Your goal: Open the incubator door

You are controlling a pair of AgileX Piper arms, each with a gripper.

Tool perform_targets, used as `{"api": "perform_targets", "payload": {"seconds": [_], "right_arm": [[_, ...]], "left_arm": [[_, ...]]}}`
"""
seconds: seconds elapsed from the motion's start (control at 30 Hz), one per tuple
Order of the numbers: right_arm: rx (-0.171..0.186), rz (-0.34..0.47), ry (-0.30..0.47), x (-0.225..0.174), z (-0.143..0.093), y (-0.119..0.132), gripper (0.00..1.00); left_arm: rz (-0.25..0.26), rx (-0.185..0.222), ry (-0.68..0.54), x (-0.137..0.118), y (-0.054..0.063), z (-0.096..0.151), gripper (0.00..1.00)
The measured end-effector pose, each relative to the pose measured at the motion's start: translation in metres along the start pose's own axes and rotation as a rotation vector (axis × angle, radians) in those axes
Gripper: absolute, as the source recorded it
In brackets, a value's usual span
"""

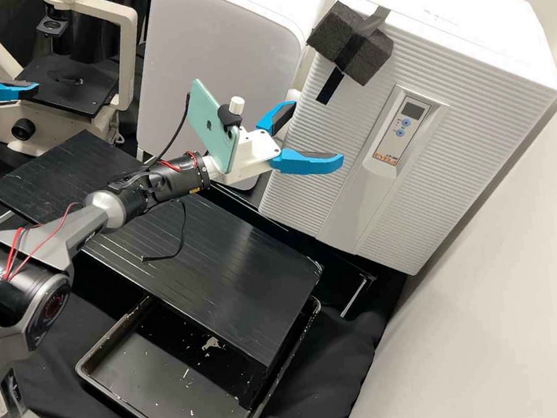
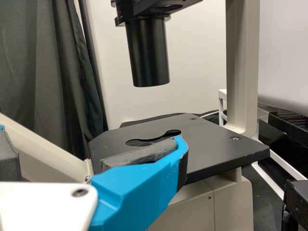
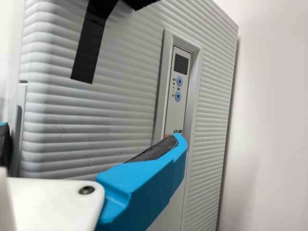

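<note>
Find incubator door (image 1: 355, 113) shut, at 2 o'clock in high view. Note right gripper (image 1: 317, 132) spread wide and empty, at 9 o'clock from control panel (image 1: 403, 124); left gripper (image 1: 8, 64) likewise wide, near microscope stage (image 1: 71, 92). Rate opening as not begun: engage, pull, swing outward.

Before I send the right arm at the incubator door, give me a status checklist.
1. Right gripper open: ok, fingers apart.
2. Right gripper holding the door: not ok, nothing gripped.
3. Door shut at the start: ok, it looks closed.
4. Foam blocks attached near the door's top: ok.
5. Left gripper out of the way: ok, over by the microscope.
6. Door swing clears the black rack: cannot tell.
</note>
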Motion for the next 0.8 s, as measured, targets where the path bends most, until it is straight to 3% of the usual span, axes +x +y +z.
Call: {"api": "perform_targets", "payload": {"seconds": [0.8], "right_arm": [[-0.008, -0.063, 0.015, -0.0010, -0.0002, -0.0066, 0.00]], "left_arm": [[0.000, 0.000, 0.000, 0.0000, 0.0000, 0.0000, 1.00]]}}
